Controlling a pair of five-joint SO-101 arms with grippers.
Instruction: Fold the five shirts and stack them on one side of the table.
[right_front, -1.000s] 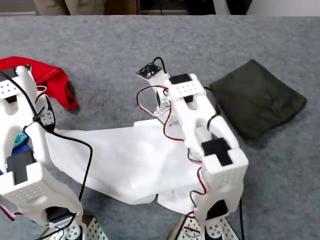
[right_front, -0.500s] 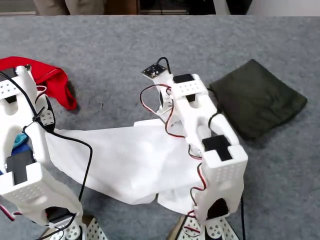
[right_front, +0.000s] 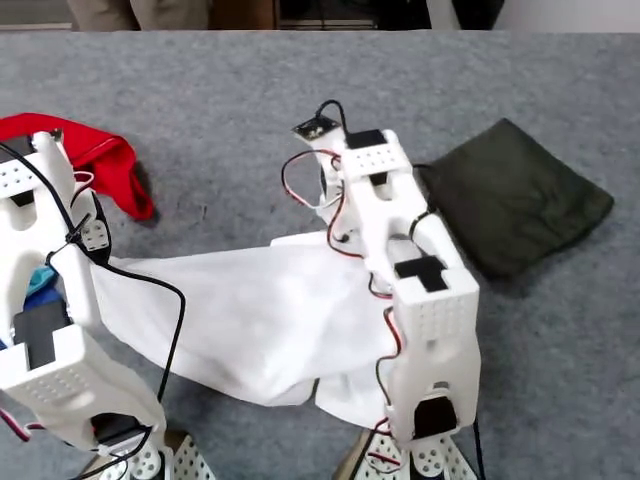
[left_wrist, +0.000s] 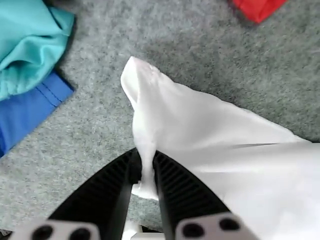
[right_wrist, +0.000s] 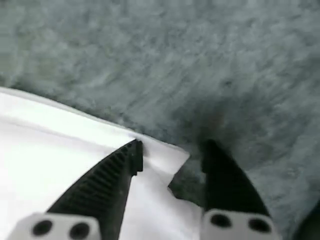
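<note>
From above, a white shirt is lying rumpled on the grey, felt-like table between the two arms. A folded dark green shirt is sitting off to one side and a crumpled red shirt is waiting at the other. At the left wrist, the left jaws are pinching a thin, soft ridge of white fabric tight, near a teal shirt and a blue shirt. At the right wrist, the right jaws are standing open astride the shirt's pointed corner, gripping nothing. I'd say a fold is being set up, and next the right jaws need to close on that corner.
</note>
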